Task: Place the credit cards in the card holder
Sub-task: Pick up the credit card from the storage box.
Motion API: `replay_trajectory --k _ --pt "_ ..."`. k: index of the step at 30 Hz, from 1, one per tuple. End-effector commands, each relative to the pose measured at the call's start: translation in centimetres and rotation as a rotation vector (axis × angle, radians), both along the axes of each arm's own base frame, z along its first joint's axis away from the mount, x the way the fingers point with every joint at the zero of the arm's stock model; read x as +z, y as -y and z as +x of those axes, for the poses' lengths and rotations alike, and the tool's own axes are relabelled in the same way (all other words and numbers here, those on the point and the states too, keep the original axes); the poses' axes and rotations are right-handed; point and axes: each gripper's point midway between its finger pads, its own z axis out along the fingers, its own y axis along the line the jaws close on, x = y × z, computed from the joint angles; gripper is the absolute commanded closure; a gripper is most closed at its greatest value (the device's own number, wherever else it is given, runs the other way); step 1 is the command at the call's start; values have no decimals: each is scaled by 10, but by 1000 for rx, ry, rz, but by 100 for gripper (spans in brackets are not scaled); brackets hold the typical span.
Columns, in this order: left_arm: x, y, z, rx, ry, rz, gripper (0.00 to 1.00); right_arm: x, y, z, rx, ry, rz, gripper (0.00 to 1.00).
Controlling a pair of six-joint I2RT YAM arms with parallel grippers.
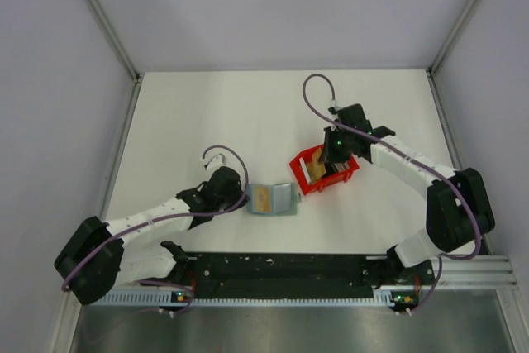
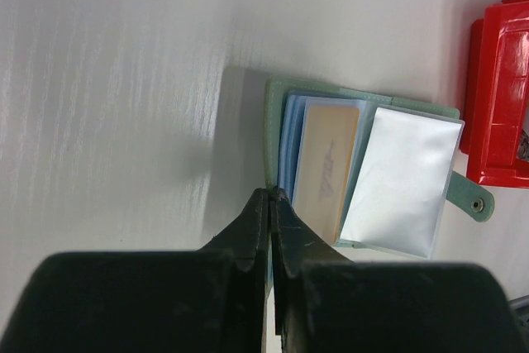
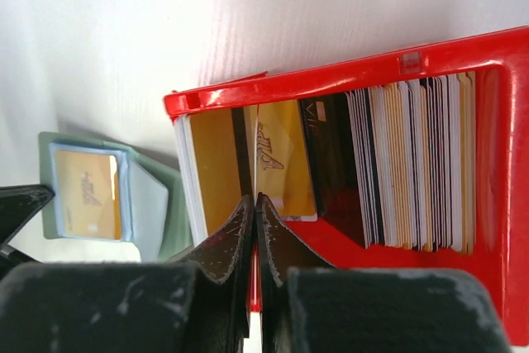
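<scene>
The card holder [image 1: 273, 199] lies open on the table, grey-green outside [image 2: 277, 121], with pale blue clear pockets. A tan credit card [image 2: 328, 167] sits in its left pocket. My left gripper [image 2: 271, 194] is shut on the holder's left edge, pinning it down. The other credit cards [image 3: 413, 163], gold, dark and whitish, stand on edge in the red bin [image 3: 347, 68]. My right gripper [image 3: 254, 197] reaches into the bin's left end. It is shut on the near edge of one thin card [image 3: 255, 146], seen edge-on beside a gold card [image 3: 285, 155].
The red bin [image 1: 307, 178] stands just right of the card holder [image 3: 165, 204], tilted, with a narrow gap between them. White table spreads behind and to the left. Grey walls enclose the table on three sides. The arm bases stand on the black rail [image 1: 281, 269] at the front.
</scene>
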Motion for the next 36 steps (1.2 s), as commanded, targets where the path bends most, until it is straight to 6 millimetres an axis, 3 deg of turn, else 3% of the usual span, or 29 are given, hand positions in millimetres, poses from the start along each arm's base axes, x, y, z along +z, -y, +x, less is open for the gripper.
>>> replay_trajectory --k 1,8,24,30,36 --pt "15 8 9 -7 33 -28 100 35 -7 9 -10 85 36 100" --pt "15 8 8 -11 30 -28 100 24 -27 -1 28 35 50 100" --pt "11 7 6 -15 23 -24 100 34 -51 -10 199 60 78 100" --pt "11 7 6 -15 24 -22 100 41 -53 -7 216 74 74 100" --pt "11 5 5 -14 24 -15 100 72 -47 2 170 160 70 100"
